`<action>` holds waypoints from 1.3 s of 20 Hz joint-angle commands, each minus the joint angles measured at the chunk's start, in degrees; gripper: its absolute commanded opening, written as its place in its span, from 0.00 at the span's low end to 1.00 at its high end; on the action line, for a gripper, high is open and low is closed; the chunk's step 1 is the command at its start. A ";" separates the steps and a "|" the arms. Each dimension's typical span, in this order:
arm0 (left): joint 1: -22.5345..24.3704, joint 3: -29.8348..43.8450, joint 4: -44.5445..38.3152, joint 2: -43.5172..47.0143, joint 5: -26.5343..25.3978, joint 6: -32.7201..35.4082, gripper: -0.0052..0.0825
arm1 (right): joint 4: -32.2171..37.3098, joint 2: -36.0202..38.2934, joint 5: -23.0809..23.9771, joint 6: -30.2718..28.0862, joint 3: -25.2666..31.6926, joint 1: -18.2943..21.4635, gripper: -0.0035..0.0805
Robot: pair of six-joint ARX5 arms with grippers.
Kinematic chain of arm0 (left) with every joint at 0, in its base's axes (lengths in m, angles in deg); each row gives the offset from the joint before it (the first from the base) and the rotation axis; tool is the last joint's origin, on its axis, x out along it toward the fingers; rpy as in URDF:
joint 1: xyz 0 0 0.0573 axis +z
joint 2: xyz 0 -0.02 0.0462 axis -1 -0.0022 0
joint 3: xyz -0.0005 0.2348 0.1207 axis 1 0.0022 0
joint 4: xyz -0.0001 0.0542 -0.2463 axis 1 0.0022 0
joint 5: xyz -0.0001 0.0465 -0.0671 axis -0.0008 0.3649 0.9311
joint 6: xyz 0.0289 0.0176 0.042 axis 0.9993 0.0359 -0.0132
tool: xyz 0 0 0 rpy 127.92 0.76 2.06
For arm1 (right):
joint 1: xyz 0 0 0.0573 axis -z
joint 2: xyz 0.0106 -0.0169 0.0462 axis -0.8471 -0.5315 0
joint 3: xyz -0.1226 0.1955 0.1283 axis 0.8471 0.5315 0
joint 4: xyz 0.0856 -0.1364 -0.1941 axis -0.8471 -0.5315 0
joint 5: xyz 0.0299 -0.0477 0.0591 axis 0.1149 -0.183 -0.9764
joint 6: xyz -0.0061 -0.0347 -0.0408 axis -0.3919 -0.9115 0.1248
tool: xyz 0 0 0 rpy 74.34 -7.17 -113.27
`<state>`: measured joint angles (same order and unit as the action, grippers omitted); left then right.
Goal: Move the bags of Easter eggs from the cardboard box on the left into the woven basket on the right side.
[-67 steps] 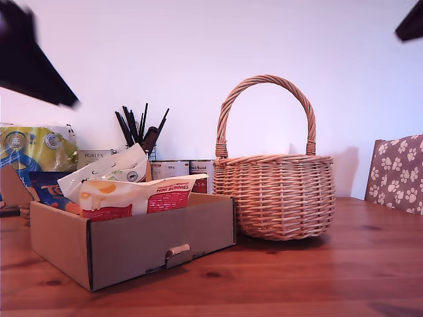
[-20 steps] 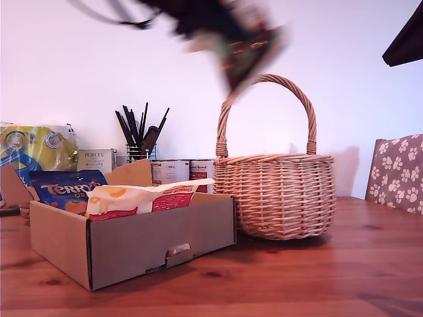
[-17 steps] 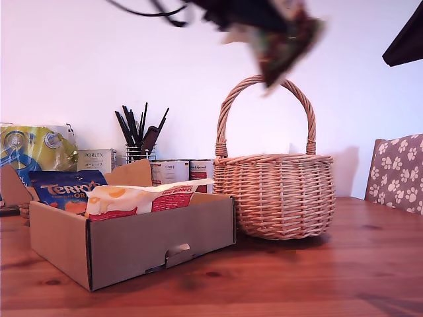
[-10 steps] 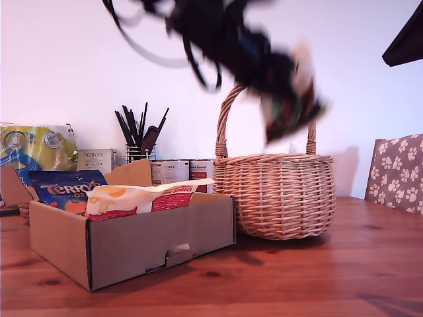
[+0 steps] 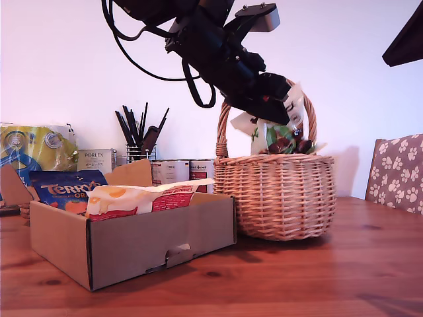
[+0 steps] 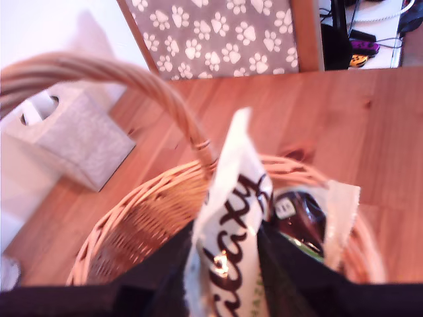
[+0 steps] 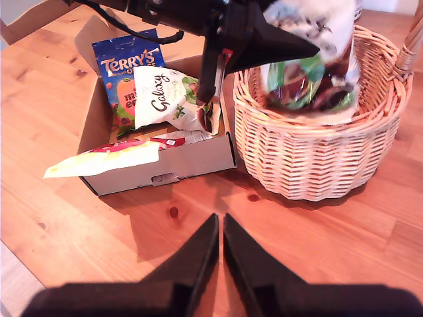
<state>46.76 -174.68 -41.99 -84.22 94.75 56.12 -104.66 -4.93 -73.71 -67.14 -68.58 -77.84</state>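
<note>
Overhead, white Galaxy bag [image 6: 232, 218] pinched in closed jaws of my first gripper [image 6: 225, 264], held above woven basket [image 5: 277, 195]. My second gripper [image 7: 221, 231] closed, empty, above tabletop [image 7: 79, 224]. 3 bags seen in cardboard box [image 5: 132, 241].

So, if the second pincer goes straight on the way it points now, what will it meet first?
Most likely the bare wooden table, just in front of the cardboard box. My second pincer hangs closed and empty above it, and nothing shows between them, though depth is hard to judge from this view.

"Terry's" on blue bag [image 7: 125, 82]
</note>
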 commanded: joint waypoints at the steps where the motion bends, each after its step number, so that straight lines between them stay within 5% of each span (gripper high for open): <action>1: -0.20 0.28 -0.50 0.63 -1.05 -0.55 0.37 | 0.24 0.04 -0.20 -0.02 -0.63 0.09 0.03; 8: -0.55 0.15 0.35 1.25 -2.45 -0.46 0.39 | 0.24 0.04 -0.22 -0.02 -0.63 0.09 0.03; 12: -1.31 0.07 11.32 6.62 -2.71 -3.80 0.04 | 0.00 0.04 -0.20 -0.02 -0.63 0.09 0.03; 15: -0.37 0.90 22.69 10.84 0.52 -10.01 0.04 | -0.04 0.04 -0.17 -0.02 -0.63 0.09 0.03; 26: 3.87 28.89 25.27 36.98 3.28 -13.51 0.04 | -0.02 0.04 -0.15 -0.02 -0.63 0.09 0.03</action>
<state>51.31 -145.96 -16.01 -50.91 96.74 42.83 -104.90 -4.93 -73.71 -67.14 -68.58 -77.84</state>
